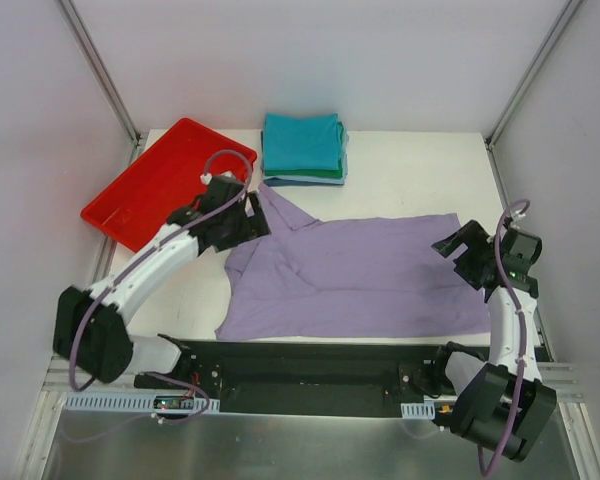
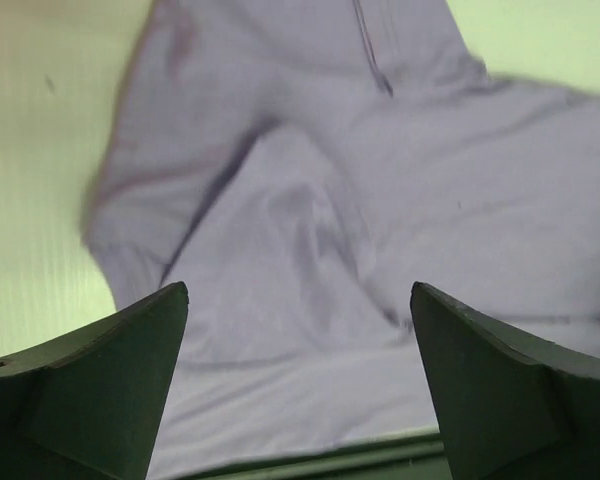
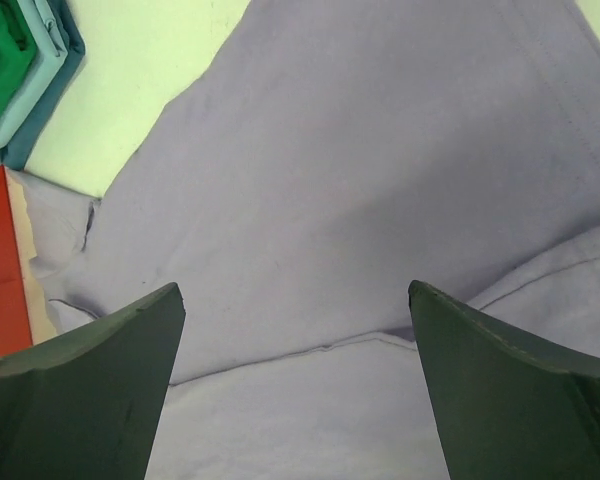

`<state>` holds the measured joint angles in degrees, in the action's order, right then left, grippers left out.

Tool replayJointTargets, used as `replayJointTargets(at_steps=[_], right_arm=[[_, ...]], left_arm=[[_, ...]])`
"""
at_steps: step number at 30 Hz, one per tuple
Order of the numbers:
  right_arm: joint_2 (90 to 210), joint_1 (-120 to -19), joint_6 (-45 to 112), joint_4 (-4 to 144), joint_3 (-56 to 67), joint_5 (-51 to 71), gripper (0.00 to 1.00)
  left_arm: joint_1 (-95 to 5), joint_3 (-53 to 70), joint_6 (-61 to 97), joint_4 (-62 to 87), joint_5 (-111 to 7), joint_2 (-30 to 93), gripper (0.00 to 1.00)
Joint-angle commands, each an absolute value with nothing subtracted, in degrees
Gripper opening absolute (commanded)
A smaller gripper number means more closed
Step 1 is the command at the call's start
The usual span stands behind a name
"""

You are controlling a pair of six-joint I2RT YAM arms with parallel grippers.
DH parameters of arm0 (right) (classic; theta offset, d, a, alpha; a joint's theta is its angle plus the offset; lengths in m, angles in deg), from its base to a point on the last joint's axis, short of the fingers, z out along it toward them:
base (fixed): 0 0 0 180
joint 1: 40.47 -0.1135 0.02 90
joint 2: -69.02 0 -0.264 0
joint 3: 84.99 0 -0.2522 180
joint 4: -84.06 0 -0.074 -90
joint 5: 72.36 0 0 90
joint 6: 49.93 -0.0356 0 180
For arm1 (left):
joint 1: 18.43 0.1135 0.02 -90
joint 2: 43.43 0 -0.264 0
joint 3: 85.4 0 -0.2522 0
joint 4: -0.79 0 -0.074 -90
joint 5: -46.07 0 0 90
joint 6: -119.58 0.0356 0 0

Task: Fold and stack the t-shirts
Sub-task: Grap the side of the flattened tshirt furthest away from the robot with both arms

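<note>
Fold stage: your left end effector (image 1: 246, 222) and right end effector (image 1: 454, 246) hang open over the lavender shirt (image 1: 360, 280); next, you likely pinch its edges.

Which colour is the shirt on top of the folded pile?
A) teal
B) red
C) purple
A: a teal shirt tops the pile; the purple shirt lies spread out in front of it.
</note>
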<state>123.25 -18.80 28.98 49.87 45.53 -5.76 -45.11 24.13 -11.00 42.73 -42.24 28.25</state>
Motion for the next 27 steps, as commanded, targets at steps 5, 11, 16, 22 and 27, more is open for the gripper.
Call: replayJointTargets(at_steps=[5, 11, 16, 22, 27], right_arm=[[121.84, -18.41, 29.00, 53.33, 48.47, -5.83, 0.96], [120.79, -18.41, 29.52, 52.63, 48.82, -4.60, 0.96], [117.98, -18.41, 29.70, 51.75, 48.99, -2.93, 0.96], [112.27, -18.41, 29.61, 51.75, 50.58, 0.85, 0.96], [110.50, -18.41, 29.70, 51.84, 51.02, 1.91, 0.96]], left_arm=[[-44.80, 1.16, -8.83, 37.49, -28.65, 54.89, 0.85], [-44.18, -11.08, -9.18, 37.49, -28.11, 69.22, 0.70], [-43.57, -13.72, -9.80, 37.49, -26.18, 73.98, 0.64], [-42.95, -17.24, -9.97, 37.49, -26.26, 79.25, 0.53], [-42.87, -19.26, -10.94, 37.58, -26.79, 82.16, 0.46]])
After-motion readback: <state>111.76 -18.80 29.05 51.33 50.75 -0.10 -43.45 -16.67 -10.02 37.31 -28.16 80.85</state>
